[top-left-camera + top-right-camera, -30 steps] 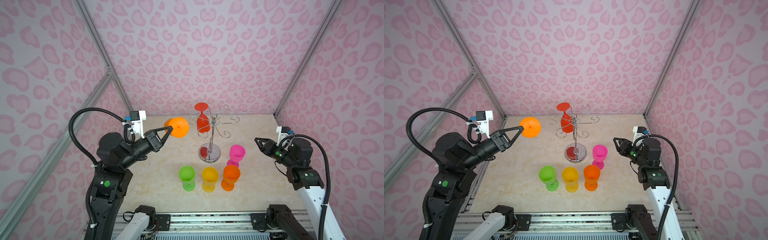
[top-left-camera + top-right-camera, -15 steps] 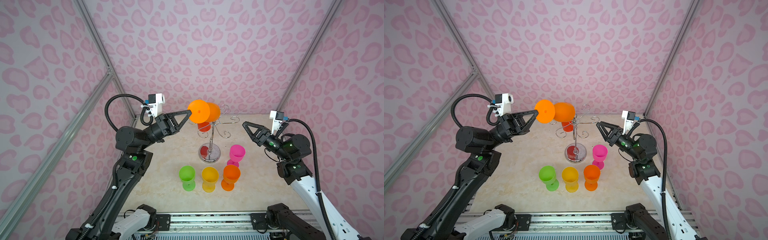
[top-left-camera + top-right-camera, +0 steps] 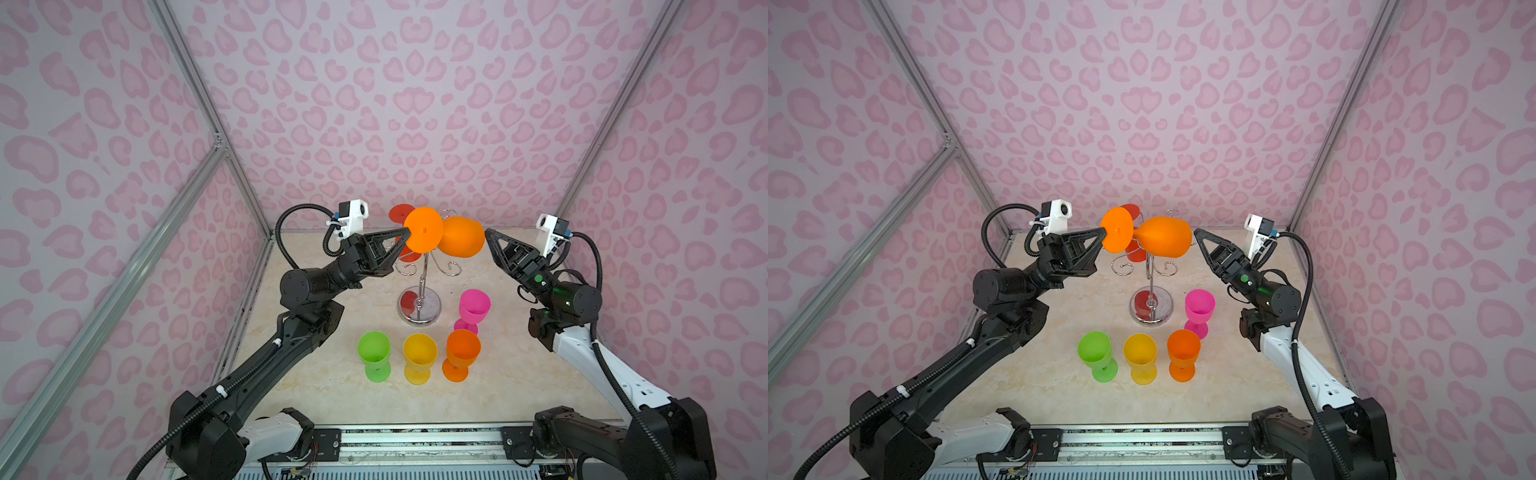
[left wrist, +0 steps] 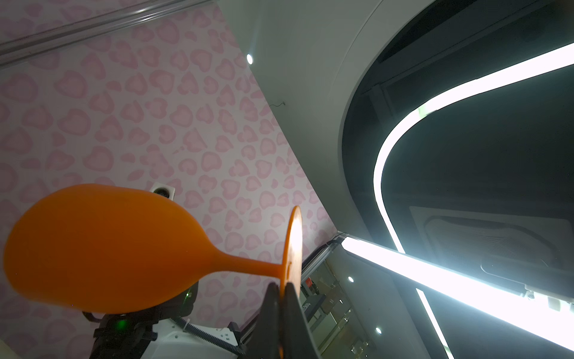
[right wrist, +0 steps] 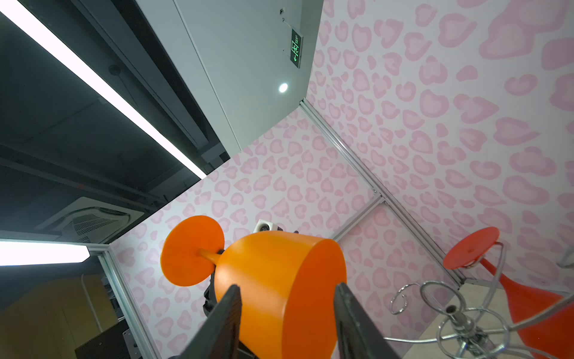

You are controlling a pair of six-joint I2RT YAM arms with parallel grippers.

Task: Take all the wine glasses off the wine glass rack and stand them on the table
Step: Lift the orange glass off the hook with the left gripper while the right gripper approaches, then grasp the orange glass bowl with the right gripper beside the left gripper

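The left pincer (image 3: 405, 239), clamped on the orange glass (image 3: 461, 237) by its foot, has lifted it above the rack (image 3: 419, 309). The right pincer (image 5: 287, 287) has risen, open just short of the bowl, so a handover looks likely.

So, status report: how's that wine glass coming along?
Left gripper shut on foot of orange wine glass. Glass held sideways, off the wine glass rack. Right gripper open, by its bowl. Red glass hangs on rack, not in the way.

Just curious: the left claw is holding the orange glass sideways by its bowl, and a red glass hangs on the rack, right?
Not by its bowl: the left gripper pinches the orange glass by the edge of its flat foot, as the left wrist view shows. The rest holds.
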